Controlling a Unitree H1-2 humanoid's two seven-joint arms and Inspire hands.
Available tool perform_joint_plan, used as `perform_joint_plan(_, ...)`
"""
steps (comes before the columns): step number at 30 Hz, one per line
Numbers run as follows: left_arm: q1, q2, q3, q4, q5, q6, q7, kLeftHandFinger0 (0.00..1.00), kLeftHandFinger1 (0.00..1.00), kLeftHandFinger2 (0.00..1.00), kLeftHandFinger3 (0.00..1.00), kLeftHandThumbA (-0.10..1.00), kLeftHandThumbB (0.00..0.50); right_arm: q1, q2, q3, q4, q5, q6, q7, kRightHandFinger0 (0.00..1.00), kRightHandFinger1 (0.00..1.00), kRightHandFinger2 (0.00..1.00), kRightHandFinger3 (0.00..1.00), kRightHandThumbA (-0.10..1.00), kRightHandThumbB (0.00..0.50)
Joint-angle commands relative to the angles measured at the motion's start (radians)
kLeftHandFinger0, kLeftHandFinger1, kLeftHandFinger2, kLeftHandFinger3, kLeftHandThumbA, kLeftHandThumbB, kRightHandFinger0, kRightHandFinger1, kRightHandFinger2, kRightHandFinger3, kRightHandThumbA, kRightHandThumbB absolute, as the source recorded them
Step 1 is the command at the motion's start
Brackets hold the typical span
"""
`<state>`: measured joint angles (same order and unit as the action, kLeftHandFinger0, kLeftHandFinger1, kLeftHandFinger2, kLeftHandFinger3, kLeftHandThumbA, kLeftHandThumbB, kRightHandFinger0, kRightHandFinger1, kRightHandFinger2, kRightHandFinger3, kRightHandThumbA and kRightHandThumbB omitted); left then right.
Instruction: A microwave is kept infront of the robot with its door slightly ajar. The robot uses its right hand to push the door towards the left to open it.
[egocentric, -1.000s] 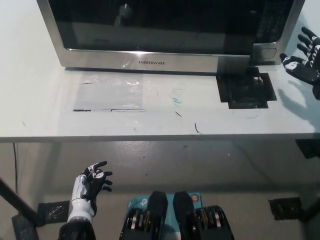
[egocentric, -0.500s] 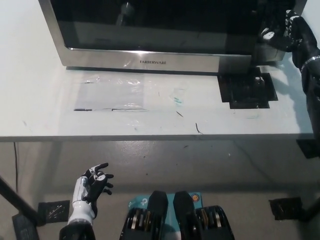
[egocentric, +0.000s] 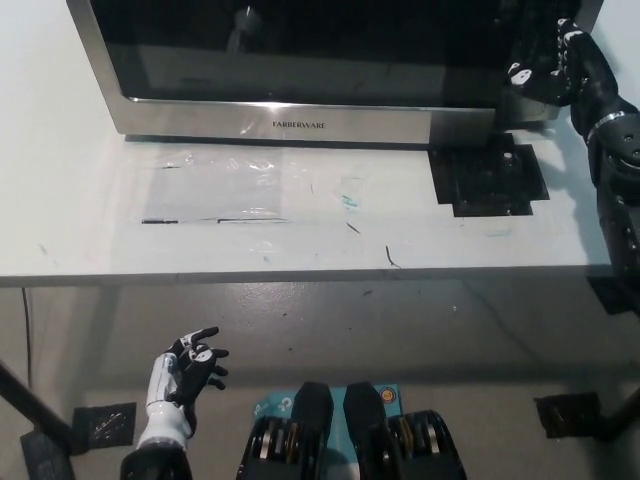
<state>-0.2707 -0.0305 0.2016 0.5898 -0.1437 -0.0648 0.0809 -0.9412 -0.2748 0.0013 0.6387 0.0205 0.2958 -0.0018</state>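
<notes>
One white surface (egocentric: 80, 230) was seen filling the upper half of the head view, with grey floor (egocentric: 400, 330) shown below its front edge. On the surface, at the far side, a stainless-steel microwave (egocentric: 300, 120) was placed, its dark glass door (egocentric: 300, 40) spanning most of its front and a brand name printed on the silver strip beneath. Whether the door stood ajar could not be told from this steep angle. A clear plastic sheet (egocentric: 215, 185) was laid flat on the surface just before the microwave, left of centre. A black square patch (egocentric: 488, 178) was seen on the surface near the microwave's right front corner.

The black right arm was brought in from the right edge, and the right robot hand (egocentric: 545, 65) was held against the microwave's right front, at the right end of the door by the control panel. Its fingers were open towards the front face; whether anything was gripped could not be made out against the dark glass.

The white left robot hand (egocentric: 188, 368) was rested low at the lower left, over the floor and well apart from the surface, with its fingers partly curled and nothing held.
</notes>
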Motion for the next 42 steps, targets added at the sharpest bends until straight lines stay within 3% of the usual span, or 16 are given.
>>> perform_joint_plan(1, -0.016, 0.005, -0.006, -0.015, 0.001, -0.003, 0.006, 0.26, 0.28, 0.36, 0.55, 0.05, 0.024, -0.047, 0.023, -0.022, -0.056, 0.008, -0.077, -0.004, 0.77, 1.0, 1.0, 1.0, 0.55, 0.293)
perform_joint_plan(3, -0.025, 0.007, -0.012, -0.001, 0.008, -0.015, 0.003, 0.25, 0.27, 0.36, 0.54, 0.06, 0.033, -0.044, 0.029, -0.036, -0.045, 0.012, -0.095, -0.01, 0.72, 0.98, 1.0, 1.0, 0.56, 0.287)
perform_joint_plan(7, -0.03, 0.01, -0.018, 0.009, 0.005, -0.013, -0.006, 0.28, 0.29, 0.37, 0.55, 0.09, 0.025, -0.041, 0.05, -0.066, -0.041, 0.03, -0.105, -0.008, 0.75, 0.98, 1.0, 1.0, 0.55, 0.28)
perform_joint_plan(8, -0.029, 0.007, -0.014, 0.003, -0.004, -0.011, -0.005, 0.26, 0.27, 0.36, 0.54, 0.06, 0.023, -0.044, 0.074, -0.082, -0.041, 0.042, -0.101, -0.022, 0.73, 0.94, 1.0, 1.0, 0.54, 0.288)
perform_joint_plan(14, -0.027, 0.007, -0.018, -0.001, -0.002, -0.011, -0.005, 0.27, 0.28, 0.37, 0.54, 0.05, 0.016, -0.05, 0.134, -0.106, -0.045, 0.037, -0.094, -0.04, 0.74, 0.98, 1.0, 1.0, 0.56, 0.278)
perform_joint_plan(18, -0.025, 0.012, -0.028, 0.006, 0.011, -0.016, 0.0, 0.26, 0.28, 0.36, 0.53, 0.07, 0.023, -0.05, 0.171, -0.104, -0.036, 0.032, -0.095, -0.05, 0.76, 0.99, 1.0, 1.0, 0.61, 0.314)
perform_joint_plan(20, -0.03, 0.012, -0.021, 0.024, -0.007, -0.03, -0.011, 0.26, 0.28, 0.36, 0.53, 0.07, 0.034, -0.041, 0.182, -0.092, -0.04, 0.022, -0.123, -0.048, 0.72, 0.96, 1.0, 1.0, 0.6, 0.3)
perform_joint_plan(23, -0.031, 0.013, -0.022, 0.028, -0.008, -0.032, -0.014, 0.27, 0.28, 0.37, 0.53, 0.05, 0.028, -0.028, 0.19, -0.096, -0.061, 0.03, -0.125, -0.052, 0.7, 0.93, 1.0, 1.0, 0.56, 0.317)
perform_joint_plan(26, -0.031, 0.014, -0.021, 0.02, -0.006, -0.016, -0.007, 0.26, 0.28, 0.38, 0.55, 0.04, 0.018, 0.024, 0.214, -0.115, -0.144, 0.054, -0.091, -0.06, 0.62, 0.84, 0.95, 1.0, 0.5, 0.269)
perform_joint_plan(29, -0.025, 0.013, -0.024, 0.01, -0.002, -0.014, -0.006, 0.23, 0.26, 0.37, 0.55, 0.03, 0.008, 0.066, 0.231, -0.12, -0.209, 0.058, -0.069, -0.06, 0.63, 0.84, 0.91, 1.0, 0.49, 0.225)
perform_joint_plan(32, -0.022, 0.013, -0.024, 0.009, -0.001, -0.01, -0.004, 0.25, 0.27, 0.36, 0.55, 0.04, 0.012, 0.119, 0.245, -0.116, -0.282, 0.064, -0.054, -0.05, 0.61, 0.81, 0.87, 1.0, 0.48, 0.215)
perform_joint_plan(36, -0.025, 0.01, -0.021, 0.009, -0.009, -0.007, -0.007, 0.26, 0.28, 0.37, 0.55, 0.02, 0.008, 0.179, 0.259, -0.113, -0.373, 0.085, -0.04, -0.03, 0.59, 0.81, 0.86, 1.0, 0.48, 0.217)
perform_joint_plan(42, -0.025, 0.017, -0.028, 0.009, 0.001, -0.016, -0.01, 0.27, 0.29, 0.38, 0.55, 0.04, 0.015, 0.292, 0.283, -0.105, -0.557, 0.163, 0.044, 0.009, 0.61, 0.81, 0.87, 1.0, 0.48, 0.26)
